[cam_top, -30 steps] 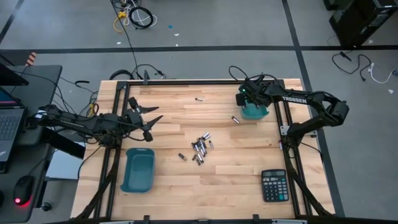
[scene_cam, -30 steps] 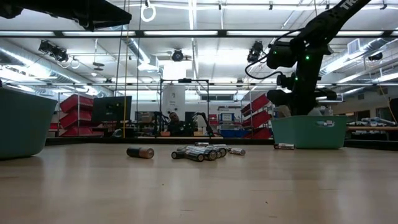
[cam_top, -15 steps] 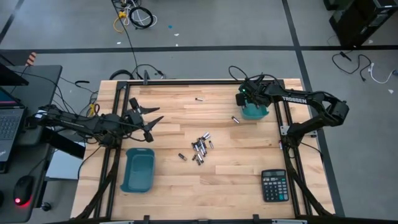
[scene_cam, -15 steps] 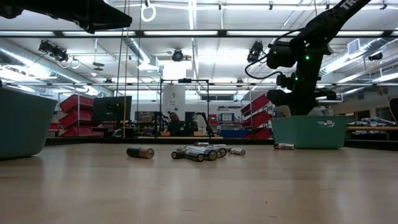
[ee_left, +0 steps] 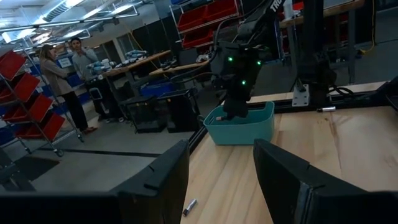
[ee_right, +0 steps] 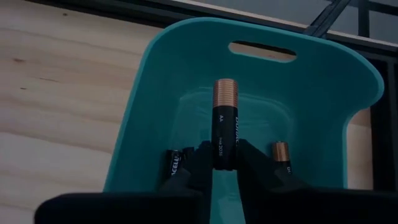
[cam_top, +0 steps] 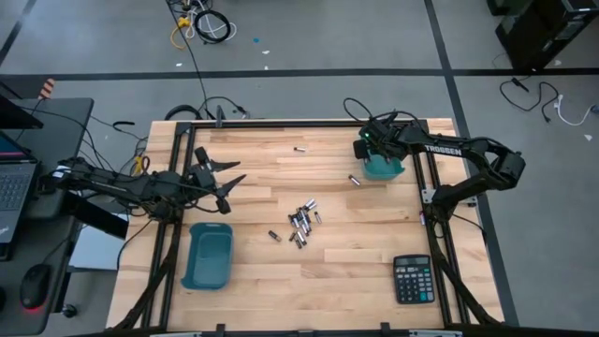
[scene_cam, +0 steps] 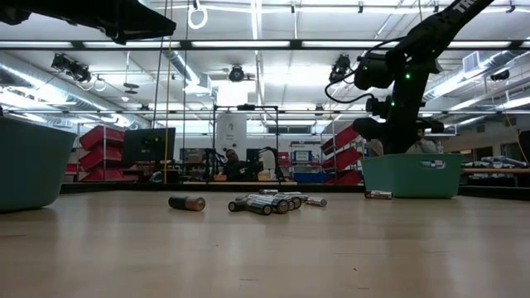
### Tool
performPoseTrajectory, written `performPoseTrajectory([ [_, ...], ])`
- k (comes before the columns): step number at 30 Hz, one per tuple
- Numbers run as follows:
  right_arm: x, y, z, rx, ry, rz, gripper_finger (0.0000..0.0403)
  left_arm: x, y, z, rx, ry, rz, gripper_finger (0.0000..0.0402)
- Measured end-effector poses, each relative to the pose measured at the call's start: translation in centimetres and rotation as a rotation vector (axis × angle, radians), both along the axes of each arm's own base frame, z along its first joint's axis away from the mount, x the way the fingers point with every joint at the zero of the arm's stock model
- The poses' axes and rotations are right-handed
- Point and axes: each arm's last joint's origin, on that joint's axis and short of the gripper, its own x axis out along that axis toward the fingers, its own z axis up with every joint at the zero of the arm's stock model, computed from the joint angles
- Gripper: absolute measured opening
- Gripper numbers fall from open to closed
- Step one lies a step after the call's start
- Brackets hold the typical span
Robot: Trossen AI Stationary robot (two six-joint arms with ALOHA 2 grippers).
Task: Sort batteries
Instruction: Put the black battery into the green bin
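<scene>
A heap of small batteries (cam_top: 302, 223) lies at mid-table; it also shows in the low view (scene_cam: 269, 202). Single cells lie apart from it (cam_top: 274, 236) (cam_top: 355, 180) (cam_top: 300, 149). My right gripper (ee_right: 224, 163) slants down over the teal bin (cam_top: 384, 170) at the far right and is shut on a black AA battery (ee_right: 224, 121). Two more cells (ee_right: 176, 165) (ee_right: 280, 157) lie on that bin's floor. My left gripper (cam_top: 225, 181) hovers open and level above the table's left side, with nothing between its fingers (ee_left: 168, 180). My right gripper pinches the AA battery by its black lower end (ee_right: 224, 155) between its two fingers, which lie along the cell. The fingers slant down into the teal bin from above. The copper-coloured end (ee_right: 225, 90) points away from the fingers, and the cell stays clear of the bin's floor.
A second teal bin (cam_top: 208, 255) stands at the near left, under my left arm. A black calculator (cam_top: 413, 279) lies at the near right. Black frame rails (cam_top: 426, 187) run along the table's edges. People stand in the room beyond the table.
</scene>
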Motion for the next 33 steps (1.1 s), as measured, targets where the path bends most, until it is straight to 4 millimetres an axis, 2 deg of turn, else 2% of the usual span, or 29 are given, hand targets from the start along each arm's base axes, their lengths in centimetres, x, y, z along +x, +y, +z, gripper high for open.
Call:
performPoseTrajectory([
  [16, 0.05, -0.04, 0.03, -0.004, -0.007, 0.000, 0.0061, 0.00, 0.00, 0.00, -0.001, -0.001, 0.000, 0.0182],
  [33, 0.15, -0.11, 0.08, -0.013, -0.018, 0.000, 0.0085, 0.00, 0.00, 0.00, -0.002, -0.001, 0.000, 0.0182],
])
